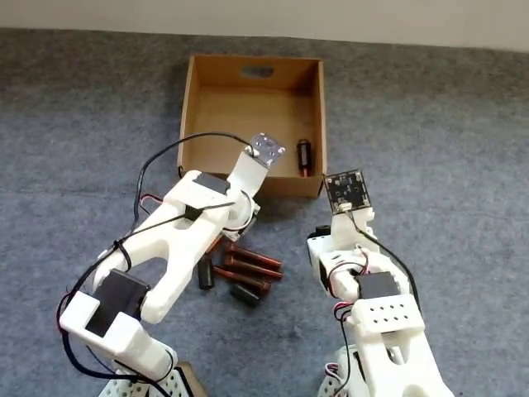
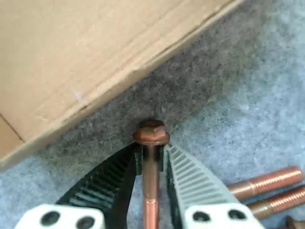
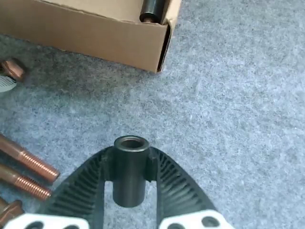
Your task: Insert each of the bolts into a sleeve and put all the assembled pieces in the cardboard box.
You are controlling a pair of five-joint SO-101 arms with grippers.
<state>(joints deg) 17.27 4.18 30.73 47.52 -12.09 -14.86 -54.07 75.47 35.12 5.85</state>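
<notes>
My left claw is clamped on a copper bolt, whose head pokes past the fingertips toward the cardboard box wall just ahead. That arm stretches forward, bent low over the bench. My right claw grips a black sleeve, its bore facing away from the wrist. Behind the left claw lie loose bolts. Inside the box lies what looks like one assembled piece.

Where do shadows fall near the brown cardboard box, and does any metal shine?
Left wrist view: a soft shadow runs on the grey carpet along the brown cardboard box wall, and the copper-coloured hex bolt in the left gripper glints mildly. Right wrist view: the black cylindrical sleeve in the right gripper looks matte.
</notes>
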